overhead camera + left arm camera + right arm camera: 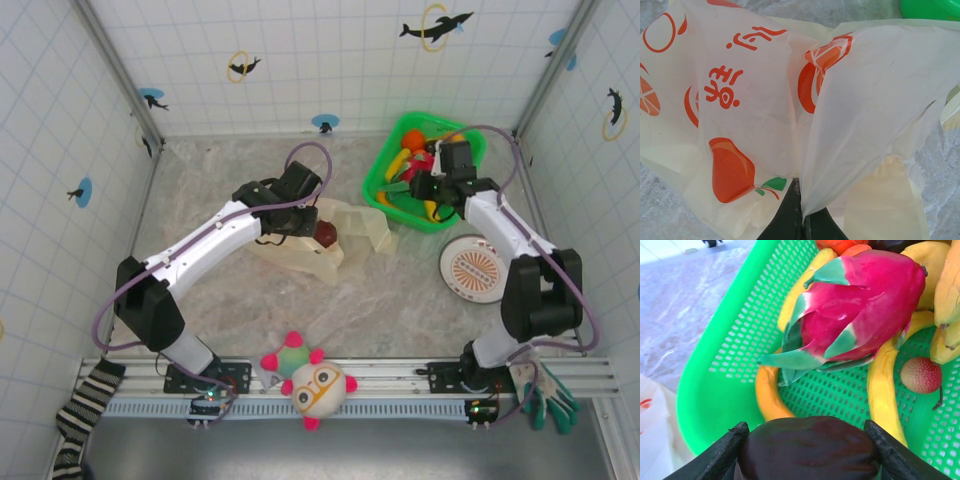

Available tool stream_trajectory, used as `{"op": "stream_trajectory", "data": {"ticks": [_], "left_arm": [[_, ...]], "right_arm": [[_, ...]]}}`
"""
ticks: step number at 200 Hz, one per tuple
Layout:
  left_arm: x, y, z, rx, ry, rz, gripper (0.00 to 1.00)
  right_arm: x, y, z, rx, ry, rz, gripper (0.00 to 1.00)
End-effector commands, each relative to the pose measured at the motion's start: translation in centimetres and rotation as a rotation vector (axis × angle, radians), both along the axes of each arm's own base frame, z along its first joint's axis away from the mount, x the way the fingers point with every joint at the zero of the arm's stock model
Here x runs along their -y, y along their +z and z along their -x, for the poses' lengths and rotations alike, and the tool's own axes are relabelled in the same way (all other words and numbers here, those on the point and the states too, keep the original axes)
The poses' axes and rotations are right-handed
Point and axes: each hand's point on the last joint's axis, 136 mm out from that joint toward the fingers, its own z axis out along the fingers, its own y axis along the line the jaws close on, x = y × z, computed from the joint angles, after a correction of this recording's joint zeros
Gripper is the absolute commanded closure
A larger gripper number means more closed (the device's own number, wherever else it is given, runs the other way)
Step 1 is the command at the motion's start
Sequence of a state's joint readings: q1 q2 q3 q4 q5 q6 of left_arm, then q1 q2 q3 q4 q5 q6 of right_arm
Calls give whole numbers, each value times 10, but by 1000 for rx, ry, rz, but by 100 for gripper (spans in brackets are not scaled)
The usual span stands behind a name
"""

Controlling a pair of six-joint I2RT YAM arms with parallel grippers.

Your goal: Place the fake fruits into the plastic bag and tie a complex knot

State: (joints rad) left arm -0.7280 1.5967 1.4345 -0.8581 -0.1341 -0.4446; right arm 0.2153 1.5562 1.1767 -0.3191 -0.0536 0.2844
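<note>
In the top view, the plastic bag (345, 235) is seen lying crumpled near the middle of the desk (230, 300), with a dark red fruit (325, 234) resting at its mouth. The left hand (295, 222) is placed at the bag's 9 o'clock edge. In the left wrist view its fingers are pressed together, and a fold of the bag's thin printed film (765, 100) is pinched between them just above the left hand (801, 200).

The green basket (385, 185) is set at about 1 o'clock from the desk's centre, just beside the bag. The right hand (428, 190) is held over the basket's 6 o'clock side. In the right wrist view, a dark maroon fruit (807, 455) is gripped in the right hand (805, 427), with both fingers (722, 452) laid against its sides.

Inside the basket (725, 365), a pink dragon fruit (860, 305) is seen at 12 o'clock from the held fruit, lying on yellow bananas (885, 385). A small lychee (921, 375) is found at 2 o'clock. A corner of the bag (652, 440) is visible at 9 o'clock, outside the basket wall.
</note>
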Motion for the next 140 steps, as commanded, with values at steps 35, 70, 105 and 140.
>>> {"op": "stream_trajectory", "data": {"ticks": [35, 70, 105, 140], "left_arm": [[-2, 8, 1, 17, -10, 13, 100], [-2, 9, 2, 19, -9, 12, 100], [-3, 10, 3, 18, -10, 15, 100], [-4, 11, 5, 19, -10, 16, 100]], "right_arm": [[-46, 58, 58, 198, 143, -203, 53], [-95, 60, 95, 273, 245, -293, 54], [-153, 44, 115, 298, 326, -349, 54], [-199, 23, 110, 309, 354, -344, 54]]}}
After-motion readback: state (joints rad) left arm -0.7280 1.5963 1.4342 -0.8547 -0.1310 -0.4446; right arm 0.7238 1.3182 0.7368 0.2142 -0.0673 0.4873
